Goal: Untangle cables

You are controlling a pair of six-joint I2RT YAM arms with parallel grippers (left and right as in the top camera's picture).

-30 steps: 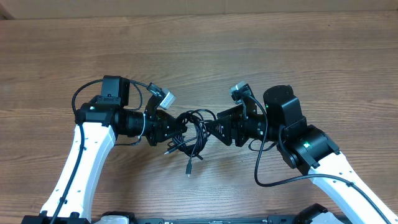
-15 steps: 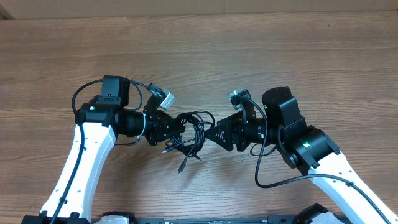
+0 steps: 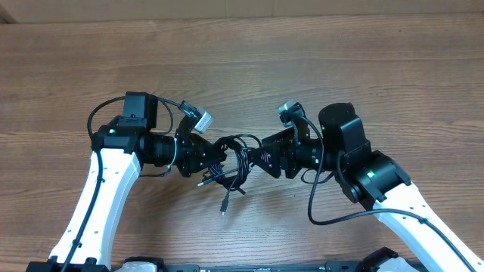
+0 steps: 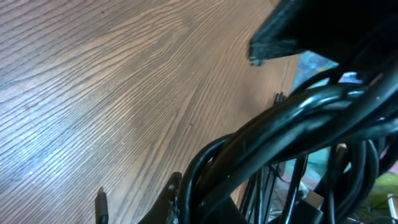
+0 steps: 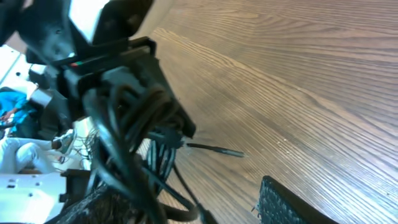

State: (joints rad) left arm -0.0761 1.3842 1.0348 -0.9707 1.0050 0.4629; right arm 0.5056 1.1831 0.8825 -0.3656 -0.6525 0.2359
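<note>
The cables (image 3: 236, 160) are a tangle of thin black cords hanging between my two grippers above the wooden table. My left gripper (image 3: 207, 156) is shut on the tangle's left side. In the left wrist view the cords (image 4: 292, 118) run thick across the frame from its finger (image 4: 180, 202). One plug end (image 3: 224, 205) dangles below the bundle. My right gripper (image 3: 259, 155) stands open at the tangle's right side. In the right wrist view the looped cords (image 5: 134, 124) lie by its left finger, while its right pad (image 5: 292, 205) is well apart from them.
The brown wooden table (image 3: 340, 60) stretches behind and to both sides of the arms. Thicker black wires (image 3: 333, 215) loop off the left arm (image 3: 94, 121) and the right arm. The table's far edge runs along the top of the overhead view.
My right gripper dipped toward the near side and then came back against the tangle. The dangling plug end swung slightly left. My left arm stayed where it was.
</note>
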